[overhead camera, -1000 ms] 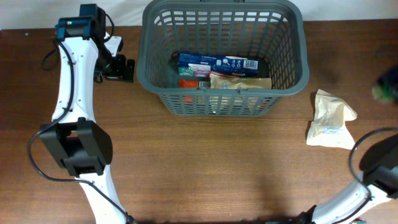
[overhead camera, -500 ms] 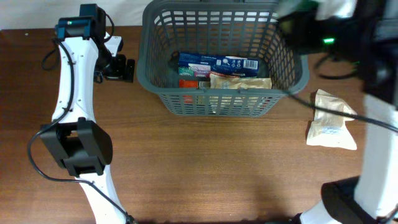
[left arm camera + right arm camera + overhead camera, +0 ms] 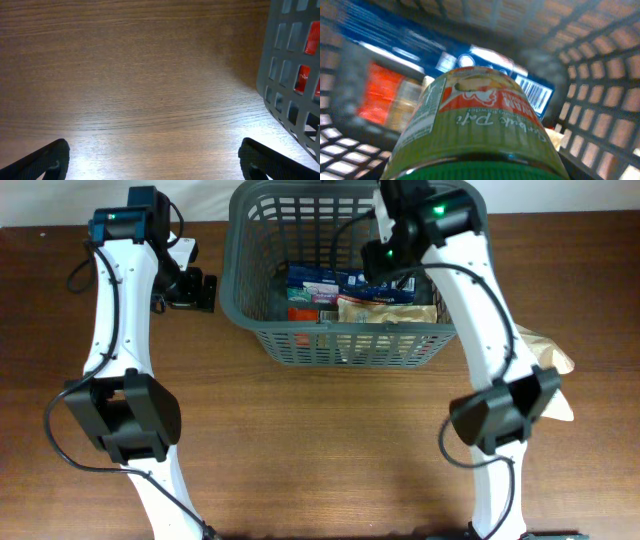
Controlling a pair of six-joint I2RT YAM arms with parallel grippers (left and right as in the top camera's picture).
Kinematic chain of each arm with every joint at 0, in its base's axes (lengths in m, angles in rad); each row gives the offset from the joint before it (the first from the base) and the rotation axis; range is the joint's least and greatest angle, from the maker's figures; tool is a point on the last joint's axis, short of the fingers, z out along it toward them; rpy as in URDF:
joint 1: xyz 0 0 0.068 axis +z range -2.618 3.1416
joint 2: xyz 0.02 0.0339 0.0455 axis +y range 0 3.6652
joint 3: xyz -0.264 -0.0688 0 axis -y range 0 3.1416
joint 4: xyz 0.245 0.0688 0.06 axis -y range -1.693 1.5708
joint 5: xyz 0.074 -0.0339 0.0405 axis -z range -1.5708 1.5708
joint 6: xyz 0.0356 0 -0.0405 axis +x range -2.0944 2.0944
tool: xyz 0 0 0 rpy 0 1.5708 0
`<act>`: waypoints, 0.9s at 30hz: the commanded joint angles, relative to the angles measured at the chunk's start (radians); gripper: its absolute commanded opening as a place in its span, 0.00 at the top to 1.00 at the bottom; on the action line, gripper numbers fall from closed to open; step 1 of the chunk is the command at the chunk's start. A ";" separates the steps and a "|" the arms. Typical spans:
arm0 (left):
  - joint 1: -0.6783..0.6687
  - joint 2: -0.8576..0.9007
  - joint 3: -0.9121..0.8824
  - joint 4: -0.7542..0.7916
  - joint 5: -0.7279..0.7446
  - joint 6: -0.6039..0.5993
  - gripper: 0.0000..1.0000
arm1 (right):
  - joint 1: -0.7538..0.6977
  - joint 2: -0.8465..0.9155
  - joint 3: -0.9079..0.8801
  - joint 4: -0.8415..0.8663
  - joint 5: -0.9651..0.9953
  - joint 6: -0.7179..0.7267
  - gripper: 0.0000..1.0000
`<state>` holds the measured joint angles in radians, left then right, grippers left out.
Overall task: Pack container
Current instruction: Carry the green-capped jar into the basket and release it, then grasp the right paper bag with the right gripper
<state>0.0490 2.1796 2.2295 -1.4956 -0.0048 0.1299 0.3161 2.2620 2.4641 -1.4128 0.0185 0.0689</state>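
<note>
Right arm has swung in from the right side of the overhead frame and now reaches over the container's interior; the left arm and the packed goods are unchanged.

1. Nearest the right wrist camera: a jar (image 3: 480, 125) with a green lid and a green-and-red label fills the lower frame. The right gripper (image 3: 385, 255) has its jaws hidden behind the jar. The jar is sharp against a blurred background, so I judge it gripped.
2. Behind the jar: a blue box (image 3: 485, 60), a red pack (image 3: 387, 92) at left, then the lattice wall.
3. Overhead: the container (image 3: 350, 345) sits at upper middle of the wooden table (image 3: 300, 450). A tan pouch (image 3: 385, 310) lies against its front wall, touching the blue box.
4. A pale packet (image 3: 552, 358) lies on the table right of the container, partly hidden by the right arm and not yet packed.
5. The left gripper (image 3: 152, 162) stands just beside the container's left wall, jaws wide apart and empty.

Risks, as judged:
- Little bare floor shows below the jar. Released from height, it could land on the pouch or box and topple.
- The background blur suggests speed. A fast descent could knock the jar against the lattice and loosen the grip.
- Lowering it onto the pouch could crush the contents.
</note>
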 commanded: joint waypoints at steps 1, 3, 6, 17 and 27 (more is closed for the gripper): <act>0.006 -0.003 -0.004 0.002 -0.003 -0.006 0.01 | -0.030 0.025 0.013 -0.006 0.018 0.018 0.84; 0.006 -0.003 -0.004 0.002 -0.003 -0.005 0.01 | -0.039 0.053 0.013 -0.005 0.014 0.025 0.59; 0.006 -0.003 -0.004 0.002 -0.003 -0.005 0.01 | -0.049 0.062 0.013 -0.013 -0.015 0.025 0.40; 0.006 -0.003 -0.004 0.002 -0.003 -0.005 0.01 | -0.162 -0.114 0.439 -0.153 -0.001 0.024 0.01; 0.006 -0.003 -0.004 0.002 -0.003 -0.005 0.01 | -0.665 -0.313 0.529 -0.261 0.097 0.190 0.01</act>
<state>0.0490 2.1796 2.2295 -1.4956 -0.0048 0.1299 -0.1844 1.8969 3.0539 -1.6688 0.0898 0.1501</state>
